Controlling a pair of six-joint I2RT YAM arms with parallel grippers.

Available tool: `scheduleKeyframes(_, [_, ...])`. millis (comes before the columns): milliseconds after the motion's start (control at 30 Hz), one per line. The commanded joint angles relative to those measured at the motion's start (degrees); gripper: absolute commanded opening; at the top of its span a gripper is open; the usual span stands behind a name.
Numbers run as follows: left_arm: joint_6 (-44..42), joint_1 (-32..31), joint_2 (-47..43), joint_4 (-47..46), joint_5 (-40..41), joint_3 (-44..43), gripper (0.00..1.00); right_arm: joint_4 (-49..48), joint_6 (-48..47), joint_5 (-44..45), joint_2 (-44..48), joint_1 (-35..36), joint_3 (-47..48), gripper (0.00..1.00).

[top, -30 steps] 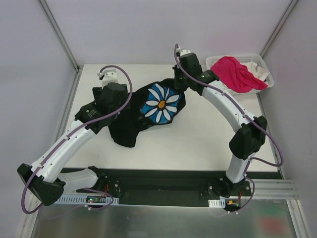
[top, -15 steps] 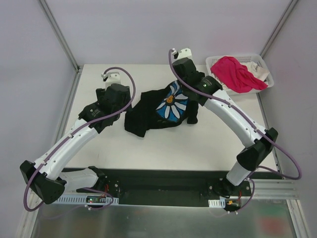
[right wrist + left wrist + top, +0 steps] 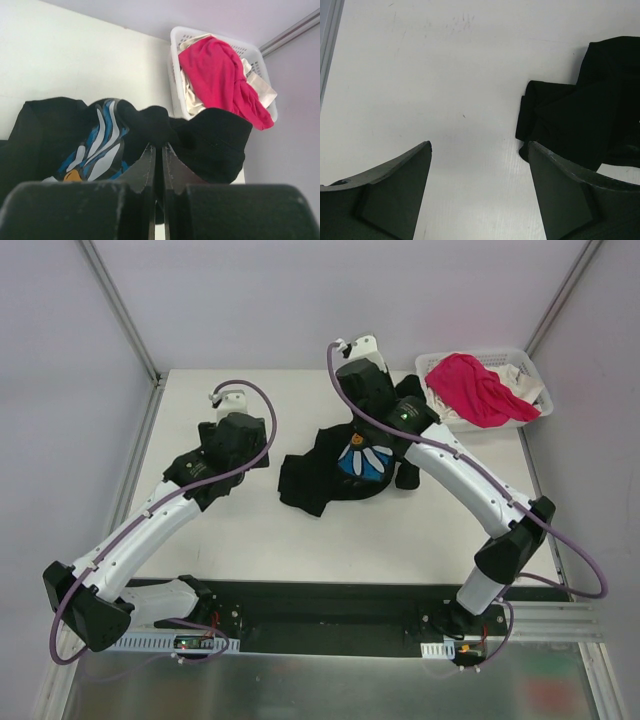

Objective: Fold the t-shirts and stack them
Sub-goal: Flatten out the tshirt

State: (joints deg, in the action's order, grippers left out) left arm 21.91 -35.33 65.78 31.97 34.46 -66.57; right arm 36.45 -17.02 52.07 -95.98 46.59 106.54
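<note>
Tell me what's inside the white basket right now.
In the basket, the pink t-shirt lies over the white t-shirt, which shows only at its edges. Anything beneath them is hidden.

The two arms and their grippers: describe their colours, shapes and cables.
Both the left arm and the right arm have white curved links joined by black housings. A purple cable loops loosely along each. The left gripper and right gripper each have two matte black, wedge-shaped fingers.
</note>
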Motion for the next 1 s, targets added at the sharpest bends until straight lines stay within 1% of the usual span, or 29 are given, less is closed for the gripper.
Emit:
scheduleKeyframes(0, [0.59,-0.53,-1.35,-1.82,-0.44,0.47,0.77,-1.29,2.34,-0.04,-0.16,-0.44,-1.51,0.05])
scheduleKeyframes(100, [0.06,-0.53,-2.14,-2.17,-0.36,0.47,0.77,0.03,5.5,-3.19,-0.96,-2.02,-3.88,0.05])
scheduleKeyframes(133, [-0.11,-0.53,-2.41,-2.17,-0.36,0.38,0.77,-0.06,6.46,-6.08,-1.13,-2.98,-4.76,0.06])
scheduleKeyframes(167, [-0.38,-0.53,-2.67,-2.08,-0.36,0.04,0.77,-0.06,7.51,-7.15,-1.31,-3.52,-5.63,0.06])
scheduleKeyframes(233, [-0.9,-0.53,-3.46,-2.17,-0.18,0.03,0.77,-0.67,9.19,-10.48,-2.36,-5.18,-7.92,0.1])
scheduleKeyframes(267, [-1.08,-0.44,-3.9,-2.08,-0.35,-0.14,0.77,-0.59,9.72,-11.55,-2.8,-5.89,-8.19,0.15])
scheduleKeyframes(333, [-1.35,-0.53,-4.87,-2.08,-0.18,-0.23,0.77,-0.5,10.77,-14.96,-4.38,-8.6,-8.37,0.2])
scheduleKeyframes(367, [-1.52,-0.53,-4.96,-2.17,-0.18,-0.58,0.77,-0.33,11.12,-16.55,-5.87,-9.75,-8.11,0.27])
scheduleKeyframes(400, [-1.78,-0.44,-5.22,-2.17,-0.44,-0.76,0.77,-0.5,11.39,-18.13,-6.66,-10.98,-7.76,0.32])
scheduleKeyframes(433, [-1.96,-0.53,-5.31,-2.17,-0.53,-0.93,0.77,-0.33,12.17,-21.98,-7.37,-13.52,-7.14,0.35])
scheduleKeyframes(467, [-2.22,-0.53,-5.22,-2.17,-1.05,-1.28,0.77,-0.41,12.53,-24.1,-8.33,-14.93,-6.88,0.49])
scheduleKeyframes(500, [-2.22,-0.53,-5.05,-2.17,-1.15,-1.55,0.77,-0.5,12.71,-25.26,-8.6,-16.08,-6.79,0.55])
scheduleKeyframes(533, [-2.4,-0.53,-4.96,-2.17,-1.23,-1.72,0.77,-1.02,12.88,-25.53,-8.95,-17.83,-6.87,0.57])
scheduleKeyframes(633, [-2.05,-0.53,-4.61,-2.17,-1.94,-1.64,0.77,-0.94,11.66,-25.96,-9.75,-19.86,-7.05,0.59])
scheduleKeyframes(733, [-1.87,-0.53,-4.26,-2.17,-2.81,-1.73,0.77,0.56,12.8,-27.72,-9.67,-21.45,-7.13,0.6])
scheduleKeyframes(767, [-1.87,-0.53,-4.26,-2.17,-3.16,-1.73,0.77,-0.05,13.14,-28.08,-8.35,-21.54,-9.66,0.6])
scheduleKeyframes(800, [-1.87,-0.53,-4.17,-2.08,-3.69,-1.64,0.77,-1.02,13.32,-28.25,-4.69,-21.63,-11.43,0.6])
scheduleKeyframes(833, [-1.96,-0.53,-4.25,-2.17,-4.04,-1.64,0.77,-4.16,13.41,-30.69,-2.13,-21.45,-13.79,0.6])
scheduleKeyframes(867, [-2.13,-0.53,-4.26,-2.17,-4.13,-1.72,0.77,-5.32,13.76,-31.93,0.16,-21.63,-17.38,0.61])
scheduleKeyframes(967, [-3.36,-0.53,-3.73,-2.26,-5.62,-1.64,0.77,-4.2,14.47,-31.86,5.89,-21.63,-19.61,0.61])
